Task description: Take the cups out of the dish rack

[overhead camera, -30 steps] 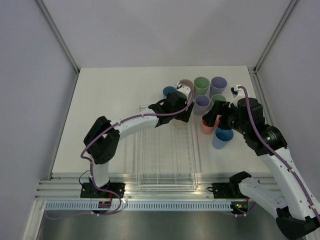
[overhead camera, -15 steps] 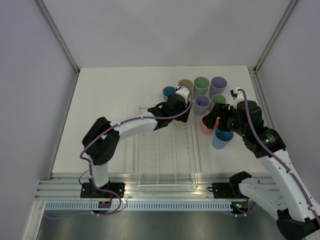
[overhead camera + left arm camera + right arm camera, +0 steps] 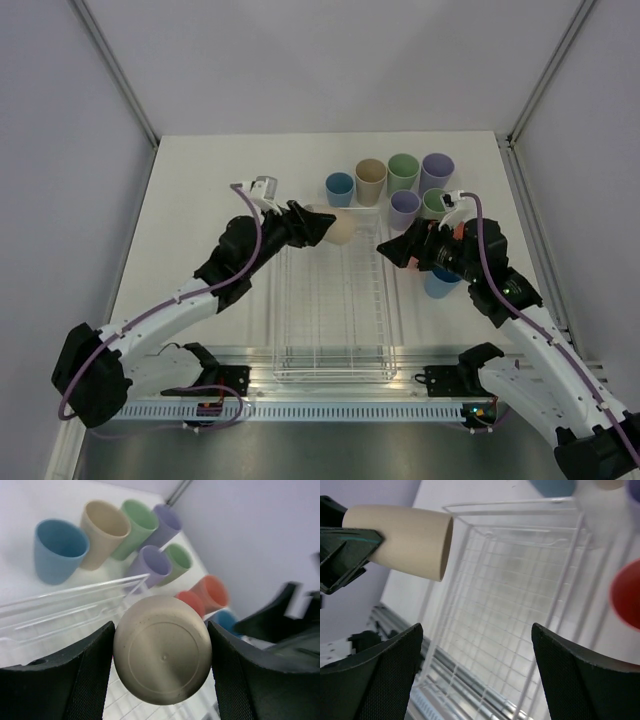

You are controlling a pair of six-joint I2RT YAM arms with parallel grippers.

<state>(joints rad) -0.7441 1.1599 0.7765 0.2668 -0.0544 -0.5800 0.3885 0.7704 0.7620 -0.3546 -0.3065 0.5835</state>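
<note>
One white table (image 3: 200,200), grey walls (image 3: 300,60); left gripper (image 3: 316,225) around beige cup (image 3: 343,229), right gripper (image 3: 390,247) wide.

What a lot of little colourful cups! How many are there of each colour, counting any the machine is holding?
Blue tapered plastic cups: 2
Beige tapered plastic cups: 2
Green tapered plastic cups: 2
Purple tapered plastic cups: 2
Coral tapered plastic cups: 2
Total: 10 cups
</note>
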